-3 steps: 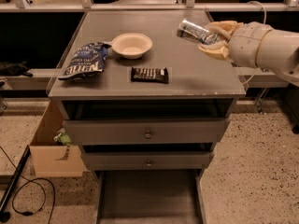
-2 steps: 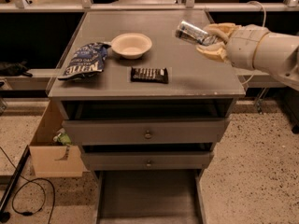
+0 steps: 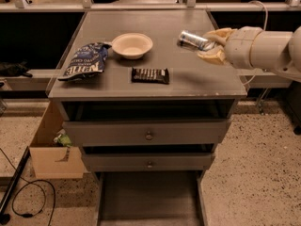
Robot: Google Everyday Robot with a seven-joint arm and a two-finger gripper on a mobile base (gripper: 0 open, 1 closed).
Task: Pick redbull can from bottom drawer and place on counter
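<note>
Grasping the redbull can [image 3: 190, 39] in the gripper [image 3: 211, 44] at the upper right of the frame, holding it tilted over the counter [image 3: 197, 76], right of the bowl [image 3: 132, 45]

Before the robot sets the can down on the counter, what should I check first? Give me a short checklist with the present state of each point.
1. Can held by the gripper: ok, the gripper is shut on one end of it.
2. Can above the counter: ok, it is over the right rear part.
3. Landing spot free: ok, the bowl, candy bar and chip bag lie well apart from it.
4. Can upright: not ok, it lies on its side.
5. Can touching the counter: cannot tell.
</note>
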